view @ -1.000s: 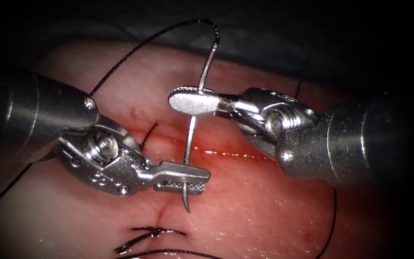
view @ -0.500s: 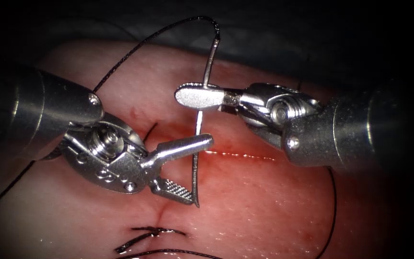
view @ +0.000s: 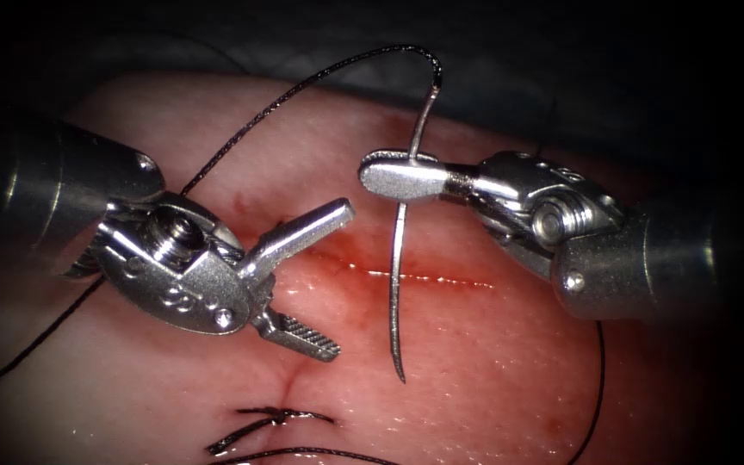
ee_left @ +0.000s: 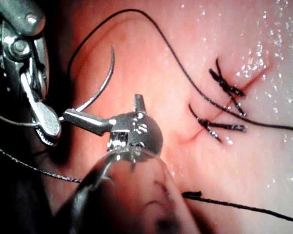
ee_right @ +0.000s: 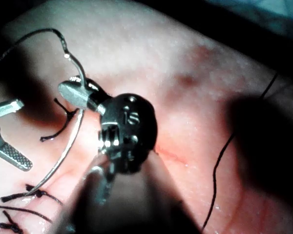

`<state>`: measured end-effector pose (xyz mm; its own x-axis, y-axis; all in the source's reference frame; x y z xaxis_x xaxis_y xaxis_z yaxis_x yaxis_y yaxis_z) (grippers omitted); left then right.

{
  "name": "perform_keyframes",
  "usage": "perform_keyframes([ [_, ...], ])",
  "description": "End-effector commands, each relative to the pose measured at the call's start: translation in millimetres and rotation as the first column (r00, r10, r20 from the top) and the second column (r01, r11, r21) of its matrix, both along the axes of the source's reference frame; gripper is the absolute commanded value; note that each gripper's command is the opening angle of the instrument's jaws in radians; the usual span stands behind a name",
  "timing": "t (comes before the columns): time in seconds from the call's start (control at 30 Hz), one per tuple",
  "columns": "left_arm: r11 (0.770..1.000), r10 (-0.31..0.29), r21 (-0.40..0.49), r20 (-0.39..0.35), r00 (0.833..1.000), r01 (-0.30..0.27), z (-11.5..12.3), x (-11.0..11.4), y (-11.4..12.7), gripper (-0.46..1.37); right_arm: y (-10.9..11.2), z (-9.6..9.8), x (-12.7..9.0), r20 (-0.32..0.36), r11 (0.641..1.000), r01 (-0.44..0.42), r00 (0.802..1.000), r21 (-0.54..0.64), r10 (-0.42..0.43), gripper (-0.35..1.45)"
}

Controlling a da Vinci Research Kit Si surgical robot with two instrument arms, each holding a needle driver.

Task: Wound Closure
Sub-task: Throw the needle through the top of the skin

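Above the cut [view: 406, 277], my right tool [view: 398, 176] clamps the needle [view: 399, 284] near its thread end, clear of the tissue [view: 492, 362]; my left tool [view: 337, 280] gapes wide, empty.

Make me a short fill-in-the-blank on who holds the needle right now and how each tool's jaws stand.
1. The needle is held by the ____ tool, near its thread end.
2. The left tool has its jaws ____ and holds nothing.
3. The needle's tip is ____ the tissue, not in it.

Missing words: right; open; above
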<state>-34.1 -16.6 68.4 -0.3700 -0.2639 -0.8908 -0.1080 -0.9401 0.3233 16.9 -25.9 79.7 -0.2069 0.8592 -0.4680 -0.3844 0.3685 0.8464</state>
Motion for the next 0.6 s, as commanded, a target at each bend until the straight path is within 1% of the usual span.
perform_keyframes([
  [0.03, 0.998, -0.002, 0.055, -0.018, 1.0, 0.003, 0.4, 0.1, -0.2, 0.85, 0.1, -0.2, -0.5, 0.023, 1.0, -0.006, 1.0, -0.027, 0.007, -0.35],
  [0.07, 0.995, -0.004, 0.099, -0.034, 0.999, 0.007, 0.7, 0.2, -0.3, 0.82, 0.2, -0.3, -0.9, 0.037, 0.999, -0.009, 0.999, -0.042, 0.011, -0.35],
  [0.1, 0.993, -0.002, 0.12, -0.045, 0.999, 0.007, 0.9, 0.2, -0.4, 0.8, 0.2, -0.4, -1.0, 0.042, 0.999, -0.012, 0.999, -0.052, 0.014, -0.35],
  [0.13, 0.987, -0.002, 0.158, -0.063, 0.998, 0.012, 1.2, 0.2, -0.5, 0.74, 0.3, -0.5, -1.2, 0.056, 0.998, -0.018, 0.998, -0.062, 0.022, -0.35],
  [0.17, 0.984, 0.0, 0.177, -0.075, 0.997, 0.013, 1.5, 0.3, -0.6, 0.69, 0.3, -0.5, -1.4, 0.059, 0.997, -0.022, 0.998, -0.067, 0.026, -0.35],
  [0.37, 0.974, -0.016, 0.225, -0.083, 0.996, 0.034, 2.8, 0.4, -0.9, 0.61, 0.3, -0.8, -1.8, 0.095, 0.992, -0.014, 0.995, -0.129, 0.026, -0.35],
  [0.43, 0.965, -0.02, 0.26, -0.09, 0.996, 0.043, 3.1, 0.6, -0.7, 0.55, 0.2, -0.9, -1.9, 0.105, 0.988, -0.003, 0.994, -0.155, 0.02, -0.35],
  [0.5, 0.953, -0.012, 0.299, -0.118, 0.993, 0.047, 3.4, 0.9, -0.6, 0.56, 0.0, -1.0, -2.0, 0.11, 0.985, 0.004, 0.994, -0.17, 0.015, -0.35],
  [0.53, 0.944, -0.005, 0.325, -0.134, 0.991, 0.049, 3.6, 1.1, -0.6, 0.6, 0.0, -1.1, -2.1, 0.115, 0.984, 0.008, 0.993, -0.18, 0.013, -0.35],
  [0.6, 0.929, -0.016, 0.365, -0.136, 0.991, 0.065, 3.8, 1.5, -0.6, 0.66, -0.2, -1.2, -2.2, 0.129, 0.98, 0.013, 0.992, -0.2, 0.014, -0.35],
])
